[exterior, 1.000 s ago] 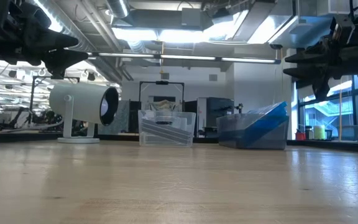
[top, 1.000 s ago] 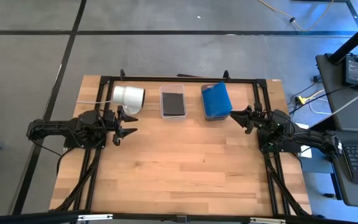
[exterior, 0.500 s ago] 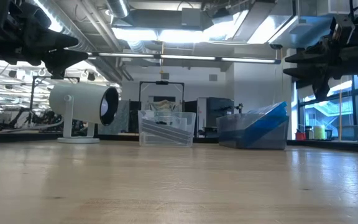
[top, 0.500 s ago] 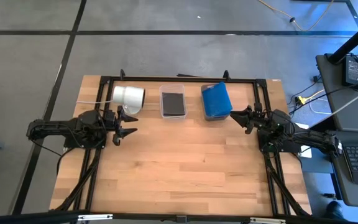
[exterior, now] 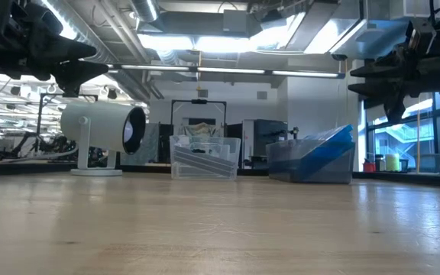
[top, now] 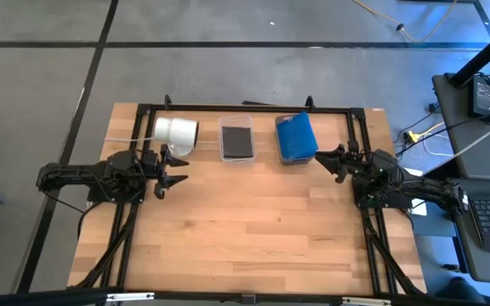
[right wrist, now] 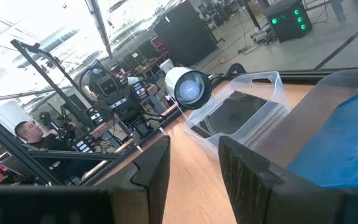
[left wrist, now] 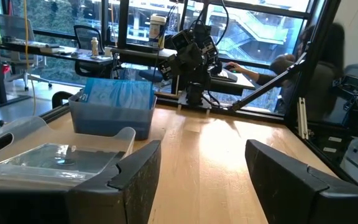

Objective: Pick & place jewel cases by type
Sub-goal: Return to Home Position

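now the wooden worktop (top: 245, 229) carries a clear bin (top: 236, 118) at its back edge. the left gripper (top: 175, 179) hovers forward and left of that bin, fingers spread and empty. the right gripper (top: 321, 160) hangs to the bin's right, fingers likewise apart. a grey bin (exterior: 305, 173) just right of it holds the blue jewel cases (top: 295, 136). a white cylinder (top: 177, 132) stands just left. the dark jewel cases (top: 237, 141) lie inside the clear bin.

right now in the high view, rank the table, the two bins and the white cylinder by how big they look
1. table, by far the largest
2. blue-filled bin and dark-filled bin: nearly alike, so not ranked apart
3. white cylinder, smallest, by a little
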Motion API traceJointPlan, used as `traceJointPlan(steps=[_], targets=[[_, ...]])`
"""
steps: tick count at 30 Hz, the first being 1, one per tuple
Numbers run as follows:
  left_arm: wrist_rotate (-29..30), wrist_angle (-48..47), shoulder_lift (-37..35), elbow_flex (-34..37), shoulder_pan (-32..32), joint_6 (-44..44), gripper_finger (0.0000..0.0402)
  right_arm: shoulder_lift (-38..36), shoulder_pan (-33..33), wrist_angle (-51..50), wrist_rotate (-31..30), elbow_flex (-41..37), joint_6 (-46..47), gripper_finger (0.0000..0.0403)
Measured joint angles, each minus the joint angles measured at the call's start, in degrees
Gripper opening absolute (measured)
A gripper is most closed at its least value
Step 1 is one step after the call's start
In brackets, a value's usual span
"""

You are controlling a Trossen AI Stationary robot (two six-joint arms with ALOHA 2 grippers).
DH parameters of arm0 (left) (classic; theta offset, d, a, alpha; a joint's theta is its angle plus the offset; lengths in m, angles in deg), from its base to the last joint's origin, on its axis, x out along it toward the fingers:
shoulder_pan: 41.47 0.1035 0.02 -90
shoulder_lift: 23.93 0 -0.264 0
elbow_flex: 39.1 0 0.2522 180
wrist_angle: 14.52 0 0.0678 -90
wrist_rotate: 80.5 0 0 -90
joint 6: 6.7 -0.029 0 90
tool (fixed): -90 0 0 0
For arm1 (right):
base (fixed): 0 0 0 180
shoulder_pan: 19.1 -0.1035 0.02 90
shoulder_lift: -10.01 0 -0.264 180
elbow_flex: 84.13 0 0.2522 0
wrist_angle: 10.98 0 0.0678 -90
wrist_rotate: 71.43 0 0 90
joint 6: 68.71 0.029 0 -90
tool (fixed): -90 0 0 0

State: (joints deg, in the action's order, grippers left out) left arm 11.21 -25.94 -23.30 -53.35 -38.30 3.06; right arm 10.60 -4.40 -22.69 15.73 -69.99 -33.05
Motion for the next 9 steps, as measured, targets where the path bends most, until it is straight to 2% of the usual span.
traceJointPlan(steps=[9], targets=[[0.00, -0.01, 0.01, 0.00, -0.01, 0.00, 0.0227, -0.01, 0.00, 0.02, 0.00, 0.00, 0.00, 0.0140]])
